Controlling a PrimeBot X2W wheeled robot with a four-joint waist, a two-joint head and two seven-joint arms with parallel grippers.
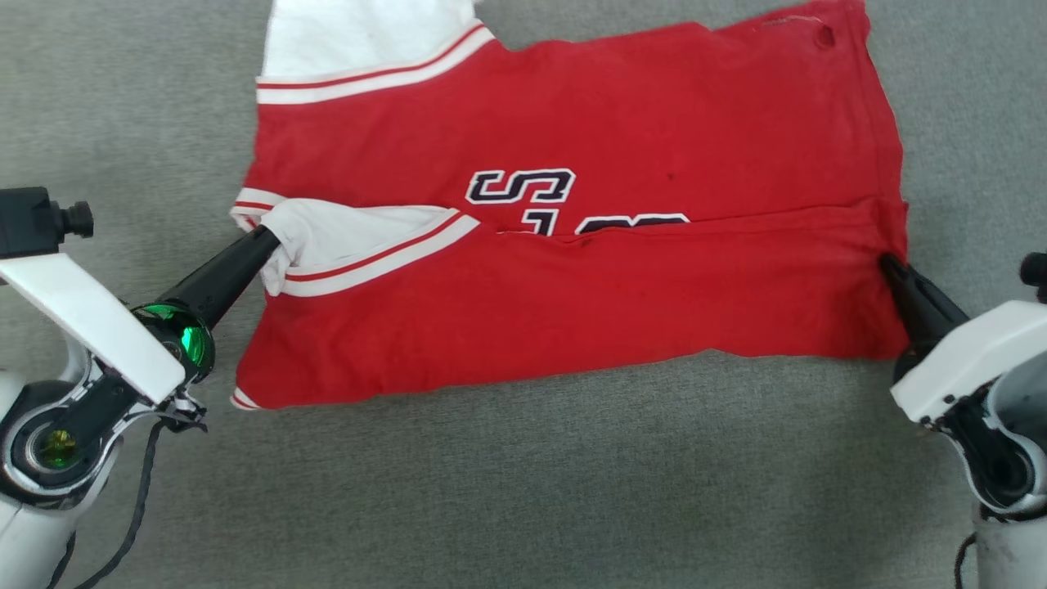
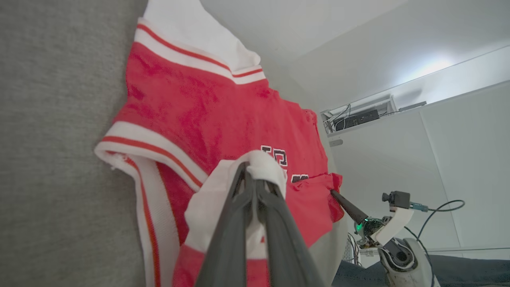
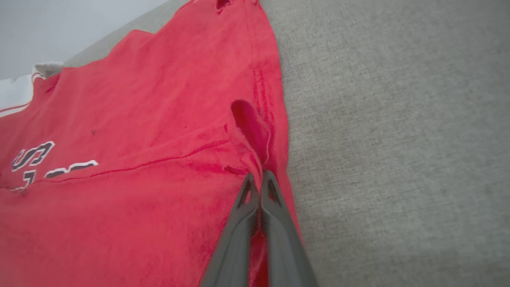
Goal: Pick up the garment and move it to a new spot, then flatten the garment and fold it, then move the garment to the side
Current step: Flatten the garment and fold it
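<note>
the grey fabric-covered table (image 1: 523, 491) carries the garment (image 1: 572, 327), which lies across its middle towards the far edge, neck end to the robot's left and hem to the right. the near long side looks doubled over onto the body, its edge running across the black print (image 1: 523, 186) and hiding the lower letters.

the largest risk, as i judge it, is to the whole fold. if one arm lifts or pulls ahead of the other, the flap skews and the seam line no longer sits straight. a hard pull outward could also drag the whole shirt over the cloth and bunch it.

next is the white near sleeve (image 1: 360, 233). the left gripper (image 1: 270, 239) has its fingers pressed together on a wad of it, so on release it may stay crumpled under or atop the flap. the far sleeve (image 1: 360, 33) lies spread flat and runs past the top of the head view.

smallest is the hem. the right gripper (image 3: 259, 175) is clamped on a thin pinch of the red edge, which puckers; so little cloth could slip free.

nothing stands on the table in the garment's way. beyond it, the left wrist view shows a pale wall and a shelf of dark boxes and cables (image 2: 358, 115), well apart.
</note>
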